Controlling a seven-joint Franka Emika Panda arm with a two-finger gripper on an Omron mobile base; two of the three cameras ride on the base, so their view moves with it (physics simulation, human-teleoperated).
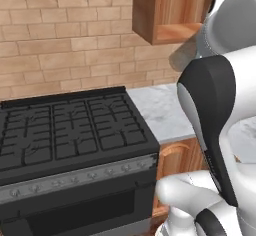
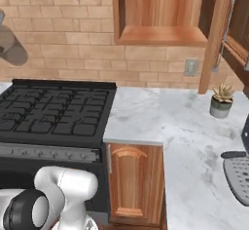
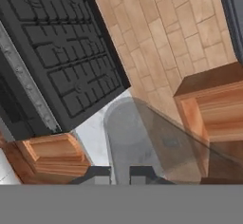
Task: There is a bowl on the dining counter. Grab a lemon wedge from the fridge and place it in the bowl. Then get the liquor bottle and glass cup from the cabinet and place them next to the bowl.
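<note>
Step in hand, judging from the scene: the cup leg of the job, i.e. carrying it off from the cabinet toward the dining table. The base is facing the stove [image 1: 70, 130], w/ the marble wall table [image 2: 194, 126] to its right and the cabinet [image 2: 160, 14] hanging above that, door standing open.

The arm [image 1: 215, 110] is rising tall on the right of the left base view. Its dark elbow section is bending up and over, w/ the upper links reaching toward the cabinet corner, so the hand is riding high in front of the brick wall and between stove and cabinet. The hand is rolled hard: in the hand view the stove is slanting across the top left and the cabinet is sitting tipped at the right.

The cup [image 3: 128, 133] is showing as a translucent grey shape directly above the pincer [image 3: 118, 174]. It is also hanging as a grey smudge against the bricks in both base views (outline is faint, so its tilt is hard to call). The pincer is pinching nearly closed, apparently on the cup's wall.

Next move, as I'm reading it: the base needs turning away from this wall and driving to the dining table, keeping the cup high and away from the cabinet edge. Then it needs lowering upright beside the bowl, not into it, before letting go. A thin-wall pinch like this could be slipping if the arm swings fast, so go slow.
</note>
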